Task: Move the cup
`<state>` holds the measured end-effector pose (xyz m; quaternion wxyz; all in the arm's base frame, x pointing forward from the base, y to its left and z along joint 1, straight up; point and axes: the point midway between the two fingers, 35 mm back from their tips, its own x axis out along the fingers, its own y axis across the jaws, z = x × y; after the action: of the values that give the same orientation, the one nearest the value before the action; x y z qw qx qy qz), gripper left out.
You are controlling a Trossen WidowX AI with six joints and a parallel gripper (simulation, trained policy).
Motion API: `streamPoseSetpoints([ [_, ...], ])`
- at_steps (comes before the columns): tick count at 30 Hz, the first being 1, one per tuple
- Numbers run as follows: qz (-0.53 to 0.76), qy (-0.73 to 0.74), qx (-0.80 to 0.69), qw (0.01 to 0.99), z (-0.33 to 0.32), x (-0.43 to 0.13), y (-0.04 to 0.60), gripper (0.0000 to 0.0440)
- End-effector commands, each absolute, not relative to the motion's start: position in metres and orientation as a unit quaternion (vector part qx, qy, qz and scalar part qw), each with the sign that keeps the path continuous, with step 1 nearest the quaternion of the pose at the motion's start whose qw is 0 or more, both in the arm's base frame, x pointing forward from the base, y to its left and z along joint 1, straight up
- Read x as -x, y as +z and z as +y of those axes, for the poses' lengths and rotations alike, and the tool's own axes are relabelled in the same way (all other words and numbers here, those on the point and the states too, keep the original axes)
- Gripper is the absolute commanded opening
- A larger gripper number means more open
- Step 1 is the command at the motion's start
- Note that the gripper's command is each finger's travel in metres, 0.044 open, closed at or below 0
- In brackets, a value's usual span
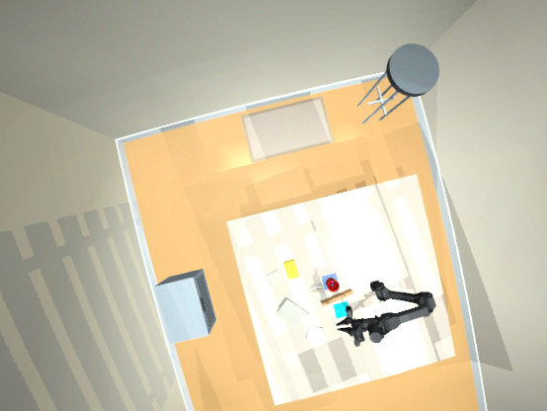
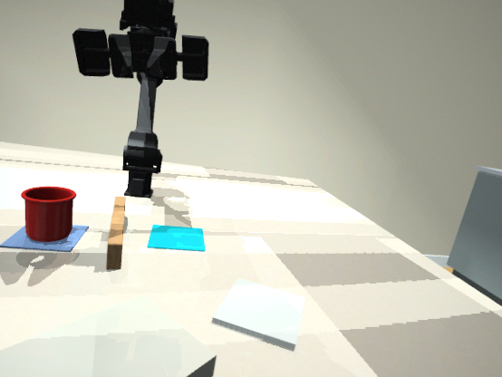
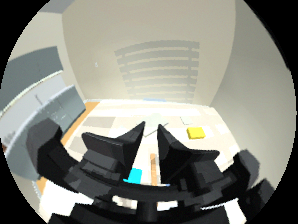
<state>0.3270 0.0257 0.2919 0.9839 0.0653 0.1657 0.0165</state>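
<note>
The red cup stands upright on the blue pad. Its inside is dark in the exterior view, and I cannot make out the marbles. The cyan pad has nothing on it. My gripper is raised high above the table near the cyan pad's side, away from the cup. Its fingers are a little apart, with a narrow gap and nothing between them. The cup is not visible in the wrist view.
A wooden bar lies between the two pads. A yellow block, a white tile and a larger pale slab lie farther from the arm's base.
</note>
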Motion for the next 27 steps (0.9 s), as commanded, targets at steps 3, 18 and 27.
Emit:
streamPoseSetpoints([
  [3, 0.205, 0.014, -0.077, 0.976, 0.03, -0.33, 0.287, 0.0092],
  [18, 0.33, 0.002, -0.081, 0.94, 0.039, -0.331, 0.261, 0.0087],
  [27, 0.403, -0.009, -0.069, 0.913, 0.039, -0.328, 0.246, 0.0099],
])
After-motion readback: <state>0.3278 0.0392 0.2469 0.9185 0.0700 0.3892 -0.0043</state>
